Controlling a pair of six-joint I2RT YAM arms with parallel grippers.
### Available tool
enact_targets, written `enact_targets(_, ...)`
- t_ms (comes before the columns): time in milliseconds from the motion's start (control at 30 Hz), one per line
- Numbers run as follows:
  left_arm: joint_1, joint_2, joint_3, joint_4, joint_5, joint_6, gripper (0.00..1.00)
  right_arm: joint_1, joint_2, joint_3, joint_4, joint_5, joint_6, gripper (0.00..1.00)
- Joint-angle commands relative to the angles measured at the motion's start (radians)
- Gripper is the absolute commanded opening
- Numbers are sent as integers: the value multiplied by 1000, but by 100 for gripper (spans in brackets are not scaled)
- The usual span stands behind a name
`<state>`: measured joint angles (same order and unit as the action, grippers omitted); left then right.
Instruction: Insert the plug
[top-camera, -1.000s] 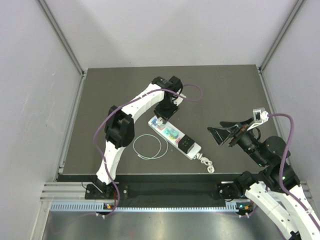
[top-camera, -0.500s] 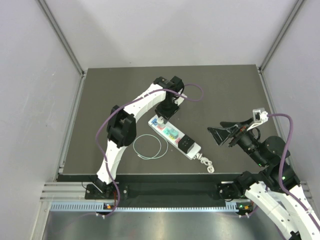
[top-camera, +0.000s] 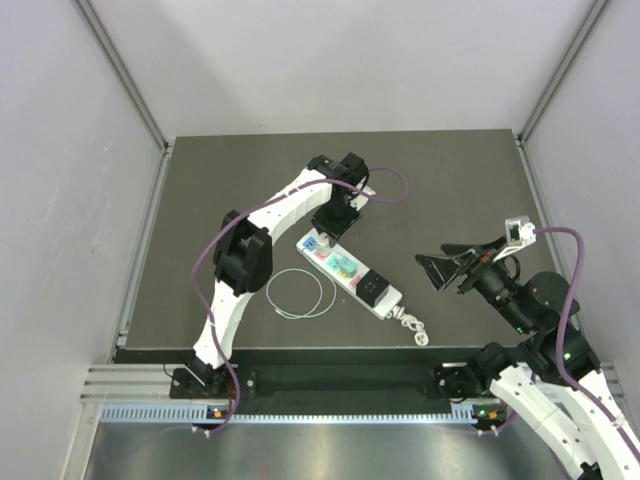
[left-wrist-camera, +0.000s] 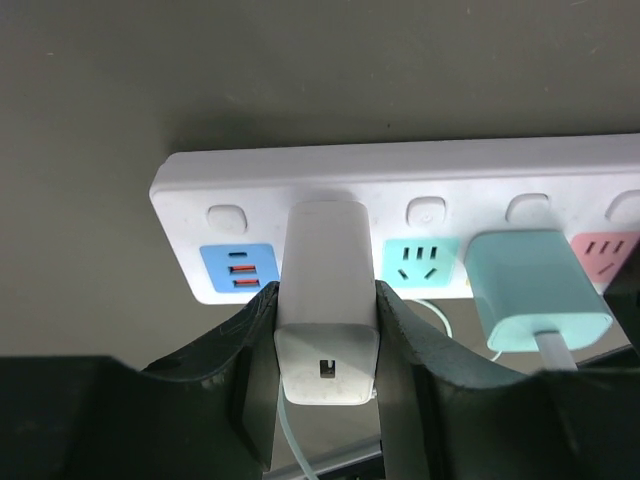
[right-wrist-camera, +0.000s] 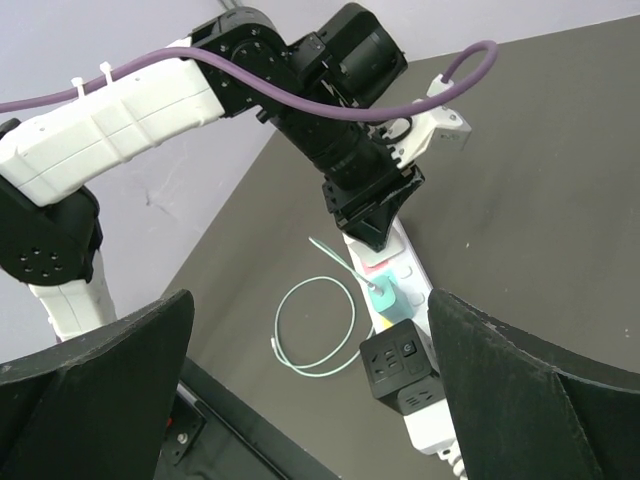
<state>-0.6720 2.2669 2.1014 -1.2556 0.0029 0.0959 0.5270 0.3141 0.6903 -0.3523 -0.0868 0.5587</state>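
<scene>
Clamped from both sides in the left gripper (left-wrist-camera: 327, 330): the white charger plug (left-wrist-camera: 327, 260), nose against the face of the power strip (left-wrist-camera: 420, 170) straight ahead of the fingertips. Lined up on the socket between the blue USB panel (left-wrist-camera: 238, 273), just outside one finger, and the teal socket (left-wrist-camera: 420, 262), just outside the other. Cannot tell whether seated to full depth.

Push straight along the finger line, square to the strip, with no rocking toward the teal plug (left-wrist-camera: 535, 290) beyond that socket. Keep the squeeze firm against slipping on the smooth shell, and watch for the strip sliding away.

Spread wide, holding nothing, well apart: the right gripper (top-camera: 440, 265).

Boxy matte white block, rounded edges, small port in the wrist-side face, thin pale cable (left-wrist-camera: 290, 435) just beneath.
</scene>
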Motion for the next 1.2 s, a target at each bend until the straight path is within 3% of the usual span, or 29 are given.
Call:
enact_targets(0,11,42,-72,25,-31,2,0,-4,-12,49,13,16,-16,100)
enact_targets(333,23,-43,-291,172,48,-38,0,-4,-27,49,3,22,-11,100)
enact_targets(500,23,-38,-287,177,13,-70,1,-4,-23,58,-2,21,-14,100)
enact_targets(600,23,-53,-244,168,20,-78,20,-2,-26,63,-11,24,-17,100)
enact_targets(633,23,-56,-209,165,31,-68,30,-4,-32,63,-13,25,-16,100)
enact_targets(800,23,-82,-81,150,48,-48,45,-4,-52,55,-30,45,-5,100)
enact_targets(833,23,-84,-34,147,49,-48,72,-2,-55,57,-36,48,-5,100)
enact_targets(867,23,-89,-9,142,54,-50,80,-2,-55,61,-42,51,-5,100)
enact_targets(1000,23,-121,54,166,57,-65,98,-4,-56,74,-82,74,1,100)
enact_targets(1167,22,-214,89,234,8,-148,98,-4,-38,107,-163,134,18,100)
